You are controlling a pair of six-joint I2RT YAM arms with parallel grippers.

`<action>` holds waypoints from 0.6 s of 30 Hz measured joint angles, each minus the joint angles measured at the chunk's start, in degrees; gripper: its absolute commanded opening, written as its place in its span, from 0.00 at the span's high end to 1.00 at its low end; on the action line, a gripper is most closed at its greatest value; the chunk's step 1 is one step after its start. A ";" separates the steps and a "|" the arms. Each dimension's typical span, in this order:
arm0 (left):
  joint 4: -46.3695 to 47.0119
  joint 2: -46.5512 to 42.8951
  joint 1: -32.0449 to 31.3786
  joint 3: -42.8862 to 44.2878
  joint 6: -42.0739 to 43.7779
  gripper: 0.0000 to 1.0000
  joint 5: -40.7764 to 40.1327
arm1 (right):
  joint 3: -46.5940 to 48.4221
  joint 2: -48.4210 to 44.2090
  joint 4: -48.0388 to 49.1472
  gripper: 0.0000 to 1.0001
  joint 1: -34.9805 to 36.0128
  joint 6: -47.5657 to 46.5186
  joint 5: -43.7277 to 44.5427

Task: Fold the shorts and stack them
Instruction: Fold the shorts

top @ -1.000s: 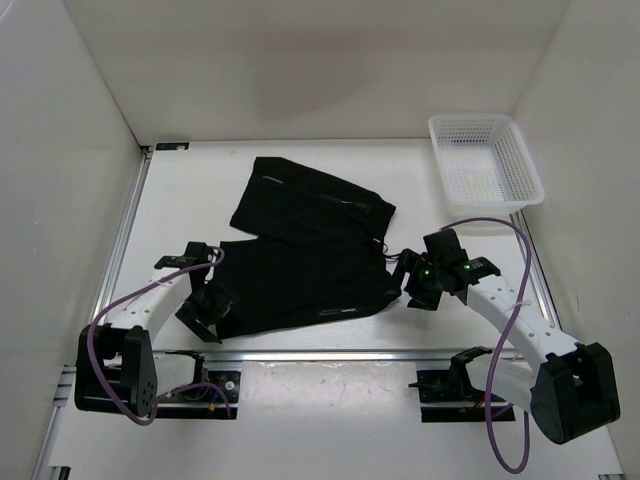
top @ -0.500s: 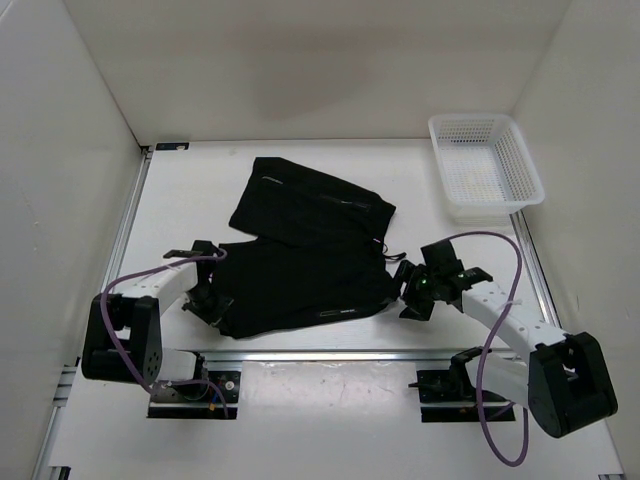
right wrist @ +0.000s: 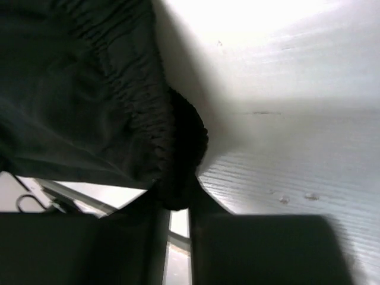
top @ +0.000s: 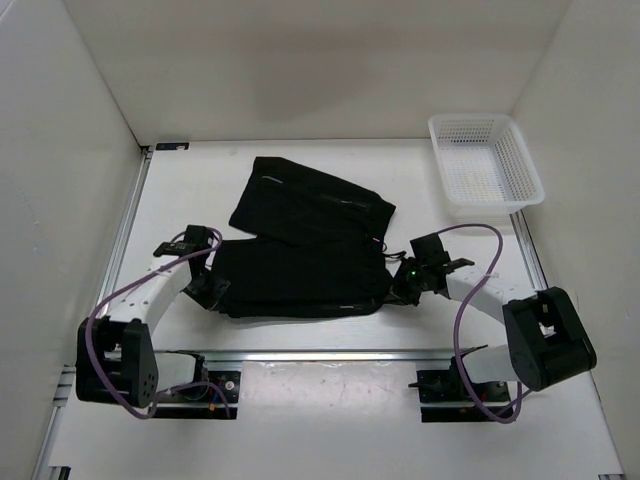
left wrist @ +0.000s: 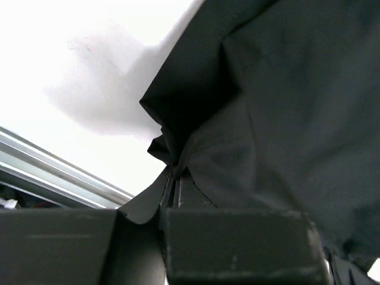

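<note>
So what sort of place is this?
Probably a robot test booth, not a home: plain white walls box in the table, with the left arm and right arm mounted along a metal rail.

One pair of shorts (top: pixel 300 280), one basket (top: pixel 470 118)

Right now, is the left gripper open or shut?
Shut on the shorts: in its wrist view the left gripper pinches a bunched fold of the black fabric.

I note: shorts (top: pixel 300 270) matt black cloth, gathered and ribbed at the waist; table (top: pixel 190 190) smooth white; basket (top: pixel 440 160) white plastic mesh.
</note>
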 measured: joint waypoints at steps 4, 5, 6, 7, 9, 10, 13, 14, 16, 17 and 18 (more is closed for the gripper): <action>-2.95 -4.20 -0.02 2.16 0.42 0.90 -0.57 | 0.13 -1.03 -1.16 1.00 0.04 -0.59 2.12; -3.80 -5.27 -0.09 2.97 0.46 0.90 -0.72 | 0.13 -1.95 -1.92 1.00 0.09 -0.87 2.64; -4.92 -6.32 -0.24 4.15 0.50 0.90 -0.96 | 0.15 -3.30 -2.93 1.00 0.15 -1.25 3.23; -5.88 -7.23 -0.37 5.40 0.57 0.90 -1.27 | 0.17 -4.74 -3.85 1.00 0.26 -1.64 3.63; -7.48 -8.90 -0.46 7.87 0.63 0.90 -1.64 | 0.48 -7.82 -5.99 1.00 0.37 -2.38 4.00; -8.09 -9.55 -0.50 8.68 0.63 0.90 -1.66 | 0.63 -9.25 -7.08 1.00 0.39 -2.78 4.07; -9.84 -12.90 -1.40 8.96 -0.15 0.90 -1.27 | 0.96 -12.96 -11.02 1.00 0.44 -3.61 4.02; -10.43 -14.27 -2.08 8.52 -0.79 0.90 -1.03 | 0.94 -14.51 -12.74 1.00 0.44 -3.67 4.11; -11.28 -17.84 -4.11 6.95 -2.27 0.90 -0.44 | 0.81 -18.45 -16.63 1.00 0.42 -3.61 4.70; -11.96 -19.61 -5.14 6.29 -2.99 0.90 -0.24 | 0.76 -20.83 -18.69 1.00 0.42 -3.48 5.14; -12.81 -20.96 -5.95 6.10 -3.54 0.90 -0.11 | 0.70 -23.04 -20.55 1.00 0.42 -3.41 5.42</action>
